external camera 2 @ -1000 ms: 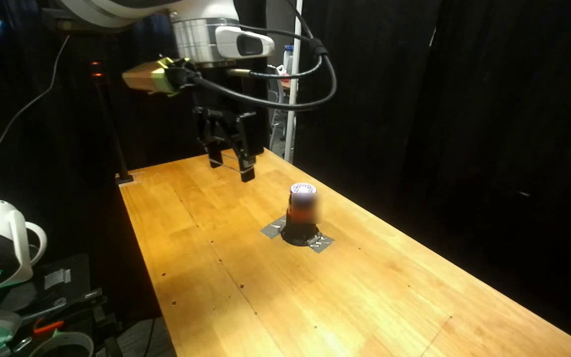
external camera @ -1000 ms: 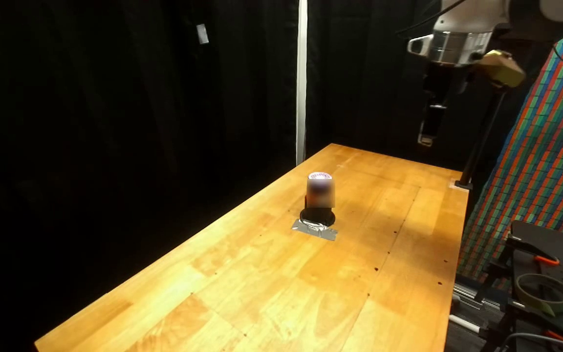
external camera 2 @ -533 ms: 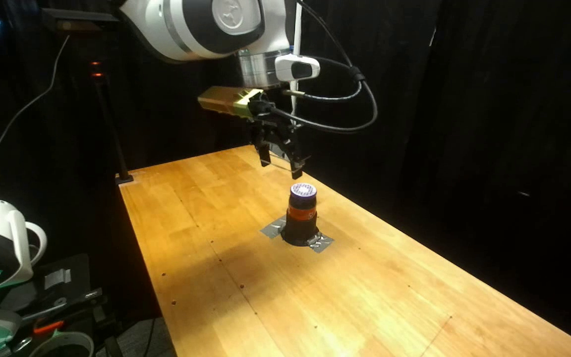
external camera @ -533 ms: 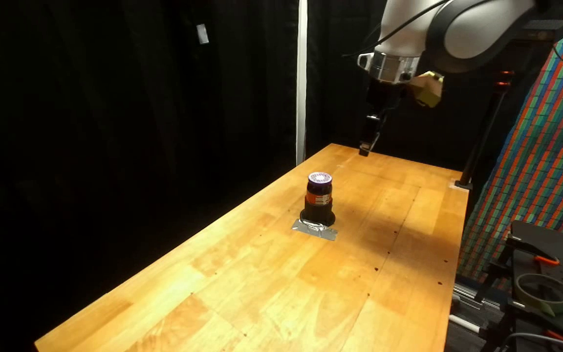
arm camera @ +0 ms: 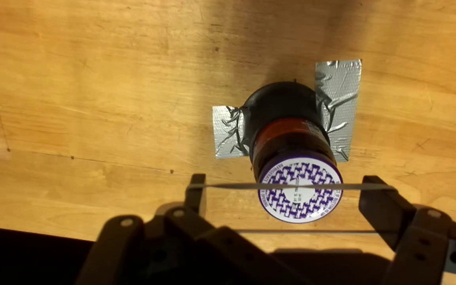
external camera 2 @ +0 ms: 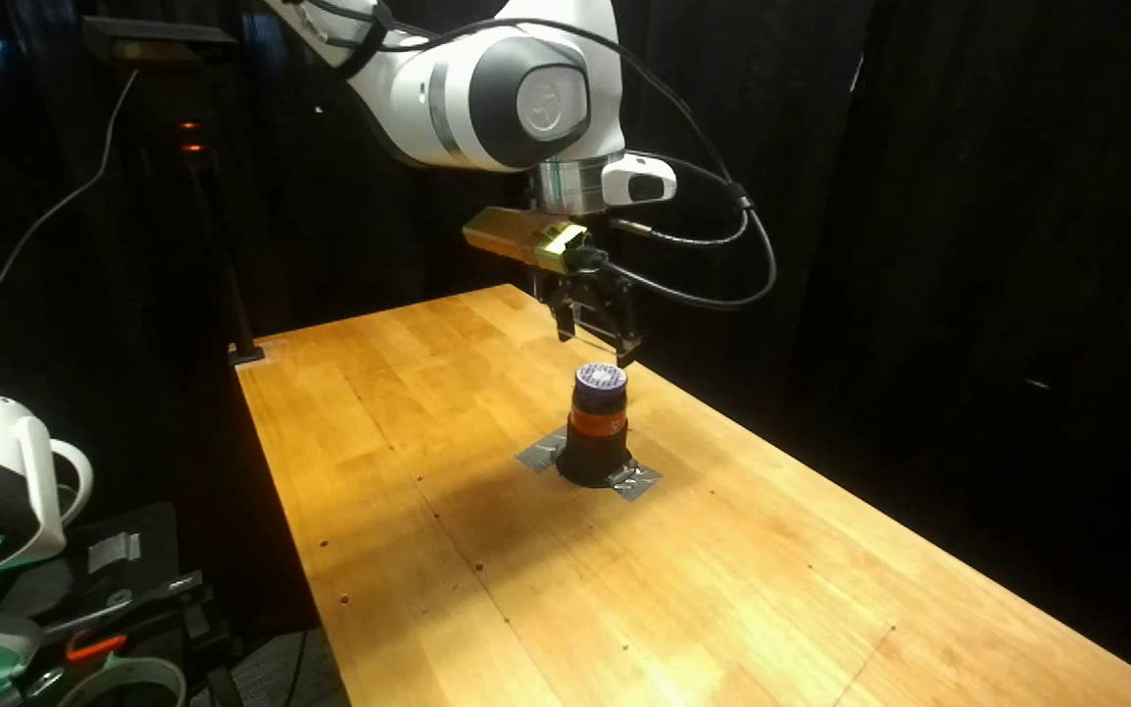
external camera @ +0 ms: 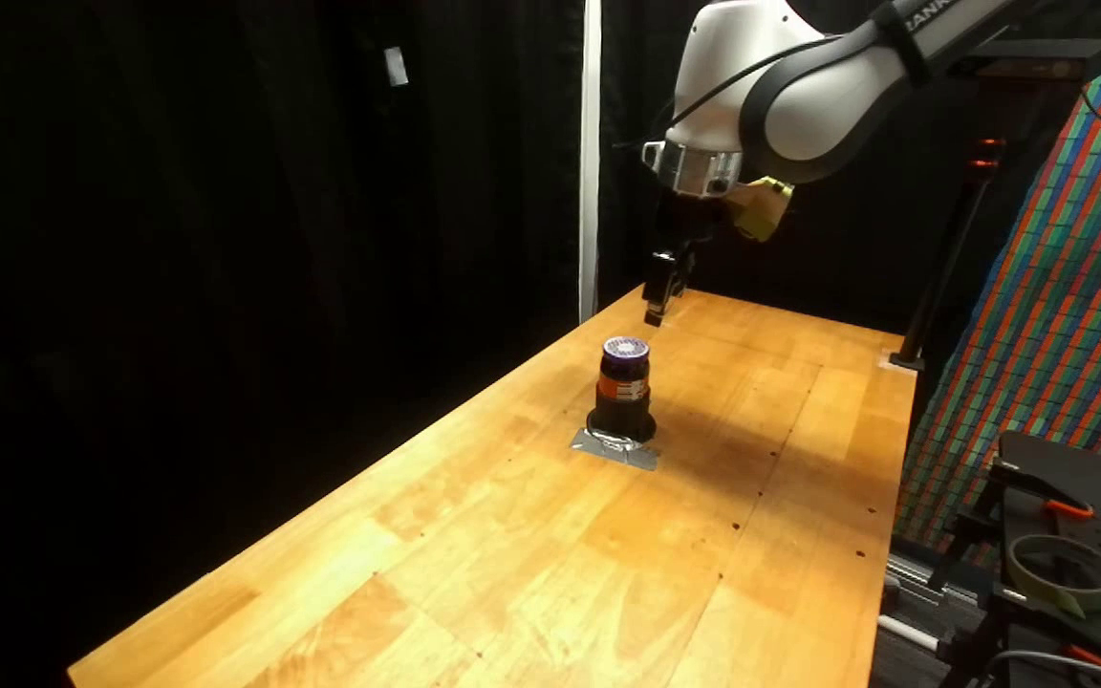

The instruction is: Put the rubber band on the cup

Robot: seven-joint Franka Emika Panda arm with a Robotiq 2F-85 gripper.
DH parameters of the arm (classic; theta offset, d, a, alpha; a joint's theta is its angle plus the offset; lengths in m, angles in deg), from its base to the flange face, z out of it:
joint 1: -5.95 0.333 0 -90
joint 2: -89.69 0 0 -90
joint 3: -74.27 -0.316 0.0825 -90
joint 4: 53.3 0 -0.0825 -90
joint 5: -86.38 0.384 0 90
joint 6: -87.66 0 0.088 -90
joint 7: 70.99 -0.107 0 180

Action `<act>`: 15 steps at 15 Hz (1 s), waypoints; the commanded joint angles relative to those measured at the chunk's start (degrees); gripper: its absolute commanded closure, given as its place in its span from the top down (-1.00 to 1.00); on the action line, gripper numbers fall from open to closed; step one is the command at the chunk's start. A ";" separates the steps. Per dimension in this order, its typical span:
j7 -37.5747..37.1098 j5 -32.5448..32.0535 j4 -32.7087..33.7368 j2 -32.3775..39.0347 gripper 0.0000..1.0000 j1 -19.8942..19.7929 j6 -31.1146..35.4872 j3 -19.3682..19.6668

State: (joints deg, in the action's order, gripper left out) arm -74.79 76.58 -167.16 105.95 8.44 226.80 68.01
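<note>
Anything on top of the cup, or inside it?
A white lid with a purple pattern tops the cup. The rubber band is stretched across the end effector, not on the cup. The lid and the dark, orange-banded sides hide the inside.

the dark cylindrical cup with a white-and-purple top [external camera: 625, 380] stands upright, rising from a black round base [arm camera: 280, 99] on the wooden table [external camera: 512, 573]. in the wrist view, a short silver tape strip [arm camera: 227, 138] lies left of the cup, a longer silver tape strip [arm camera: 342, 107] right of it. there the thin pale rubber band [arm camera: 228, 186] spans the black two-fingered gripper [arm camera: 285, 185], one strand in front of the cup's top, the other just below it. in both exterior views the gripper is above the cup. in an exterior view, a black curtain [external camera: 226, 268] hangs left of the cup, a white pole [external camera: 590, 182] stands behind it, a pale round tape roll [external camera: 1098, 594] lies right.
</note>
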 commanded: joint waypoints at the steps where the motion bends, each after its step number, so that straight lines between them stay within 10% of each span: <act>1: 0.33 1.62 6.99 5.33 1.00 1.97 -0.31 0.86; 15: -1.20 0.06 16.91 16.78 1.00 4.88 1.97 5.17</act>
State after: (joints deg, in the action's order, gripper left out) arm -75.61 75.91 -153.40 120.32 12.79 229.11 72.64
